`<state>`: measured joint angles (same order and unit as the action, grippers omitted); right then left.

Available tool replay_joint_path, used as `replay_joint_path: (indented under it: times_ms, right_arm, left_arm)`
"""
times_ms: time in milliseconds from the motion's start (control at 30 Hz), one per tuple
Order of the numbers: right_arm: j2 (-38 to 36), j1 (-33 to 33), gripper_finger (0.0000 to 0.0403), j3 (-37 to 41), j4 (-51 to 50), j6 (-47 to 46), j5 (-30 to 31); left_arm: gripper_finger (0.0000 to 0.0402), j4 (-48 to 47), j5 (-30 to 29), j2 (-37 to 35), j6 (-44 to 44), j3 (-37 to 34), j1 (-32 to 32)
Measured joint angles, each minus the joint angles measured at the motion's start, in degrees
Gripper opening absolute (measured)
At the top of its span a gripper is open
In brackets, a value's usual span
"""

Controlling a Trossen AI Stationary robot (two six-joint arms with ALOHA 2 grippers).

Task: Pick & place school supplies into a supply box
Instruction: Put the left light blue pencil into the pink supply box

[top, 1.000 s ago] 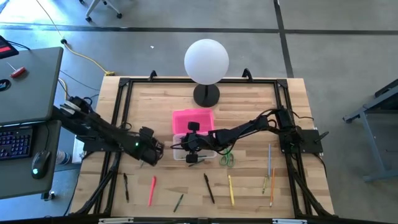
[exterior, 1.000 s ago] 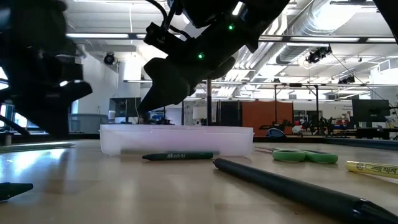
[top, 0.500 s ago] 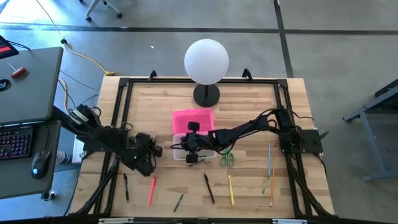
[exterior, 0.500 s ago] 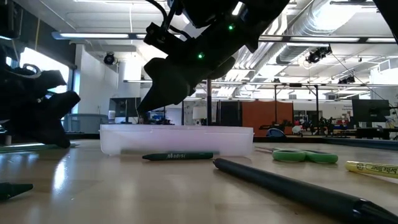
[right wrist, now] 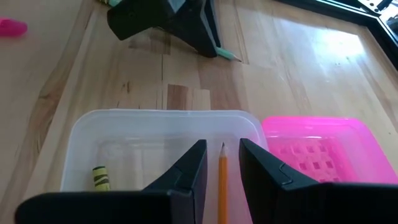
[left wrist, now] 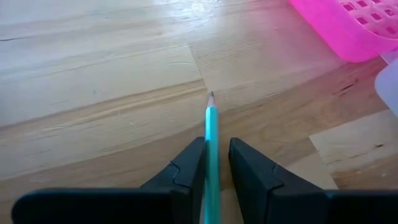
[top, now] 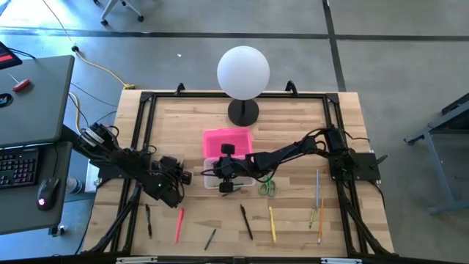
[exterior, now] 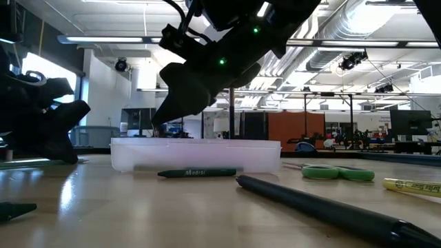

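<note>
The clear supply box (top: 240, 180) stands mid-table with its pink lid (top: 228, 141) lying beside it on the far side. My right gripper (right wrist: 222, 163) hovers over the box (right wrist: 155, 146), part open and empty above an orange pencil (right wrist: 222, 180). A short yellow piece (right wrist: 99, 177) lies inside the box. My left gripper (left wrist: 212, 163) sits low over the table left of the box, part open around a teal-green pencil (left wrist: 211, 134); the right wrist view shows it (right wrist: 168, 22) too. More pens and pencils lie along the near edge, and the green scissors (top: 267, 187) lie right of the box. The teal-green pencil's shaft (left wrist: 211, 149) lies loose between my left gripper's two fingers, which lie along the pencil. The sharpened tip (left wrist: 211, 95) sticks out ahead, on the wood. My right gripper's fingers stand apart above the orange pencil, not holding it. Its tip (right wrist: 222, 147) lies inside the open box.
A white globe lamp (top: 243, 73) on a black base stands at the far side. In the low view a green pencil (exterior: 196, 173), a black pen (exterior: 324, 207), the scissors (exterior: 337, 172) and a yellow pencil (exterior: 413, 186) lie before the box. A black frame edges the table.
My left gripper has come down toward the table and drawn back a little toward the near-left, its arm folding in; it has kept still for the last half second. The right gripper has stayed over the box.
</note>
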<state>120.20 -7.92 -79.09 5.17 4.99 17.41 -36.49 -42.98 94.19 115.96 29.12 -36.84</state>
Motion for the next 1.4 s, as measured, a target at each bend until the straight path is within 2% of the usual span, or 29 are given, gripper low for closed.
replay_joint_path:
  times_ms: [267,433,700,1067,1167,1267,1400]
  right_arm:
    - [0.00,0.13,0.0073,0.00,0.82,0.13,-0.03]
    - [0.00,0.13,0.0073,0.00,0.81,0.02,-0.02]
    - [0.00,0.15,0.0073,0.01,1.10,0.12,-0.47]
    - [0.00,-0.15,0.0073,0.13,1.05,-0.02,-7.61]
    - [0.00,-0.58,0.0073,0.13,0.77,-0.28,-9.26]
    - [0.00,-1.22,0.0073,0.13,0.61,-1.73,-9.64]
    - [0.00,-3.01,0.0073,0.13,-0.51,-3.90,-9.42]
  left_arm:
    - [0.0111,-1.57,-1.46,0.33,-1.76,0.99,0.14]
    - [0.0111,-1.12,0.03,0.46,-1.97,0.99,0.07]
    - [0.0111,0.98,-4.88,5.22,-1.06,1.14,-0.77]
    - [0.0110,1.48,-15.51,17.29,13.22,1.16,-9.36]
    - [0.0109,1.07,-15.53,18.81,14.89,1.97,-10.03]
    - [0.0088,-0.22,-14.60,19.01,13.94,2.78,-9.88]
    - [0.0028,-1.87,-13.74,18.86,13.94,3.66,-9.98]
